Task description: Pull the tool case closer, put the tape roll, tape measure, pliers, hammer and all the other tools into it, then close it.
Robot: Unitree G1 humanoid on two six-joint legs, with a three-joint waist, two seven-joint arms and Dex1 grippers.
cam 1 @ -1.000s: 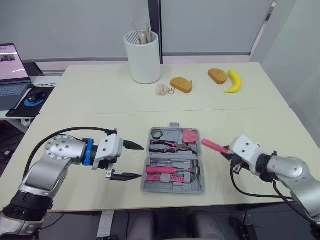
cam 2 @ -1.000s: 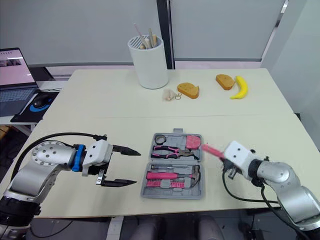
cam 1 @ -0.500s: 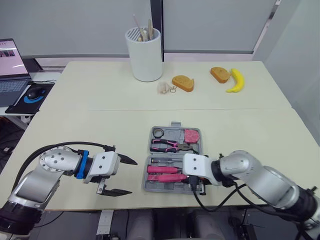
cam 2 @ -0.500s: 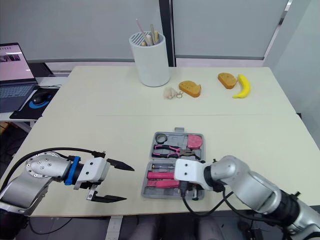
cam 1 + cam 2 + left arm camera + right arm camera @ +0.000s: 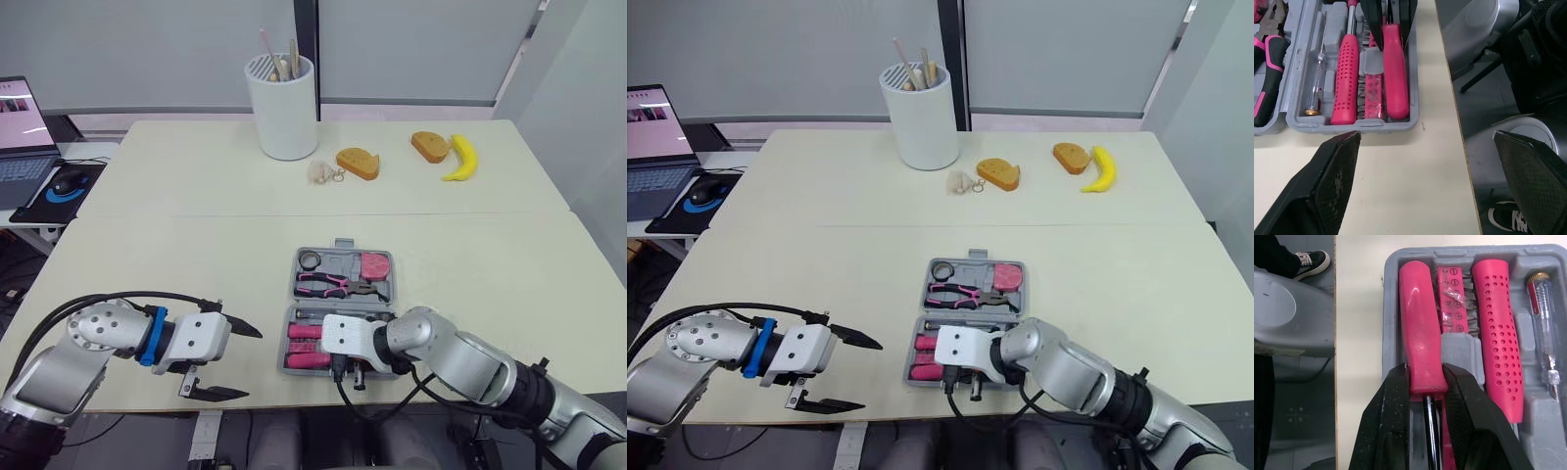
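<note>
Swinging across from the right side of the table over the last second, with the right gripper now hanging low over the near half of the grey tool case and the left gripper drifting back toward the front edge.

Clenching the right jaws on the pink-handled screwdriver. Keeping it lying in the slot nearest the table edge, just beside the bit strip and the perforated pink handle, with the voltage tester one slot further in.

Holding the left jaws spread wide and gripping nothing, over bare tabletop left of the case.

Resting the case opened flat in the middle of the near tabletop, with the pliers, pink tape measure and tape roll seated in its far half.

Standing well apart on the far tabletop, past the seam: a white utensil holder, a small pale trinket with a key ring, one bread piece, another touching a banana.

Sitting on a side desk at the left: a laptop and a mouse on a blue pad.

Closing off the room behind, grey blinds.
</note>
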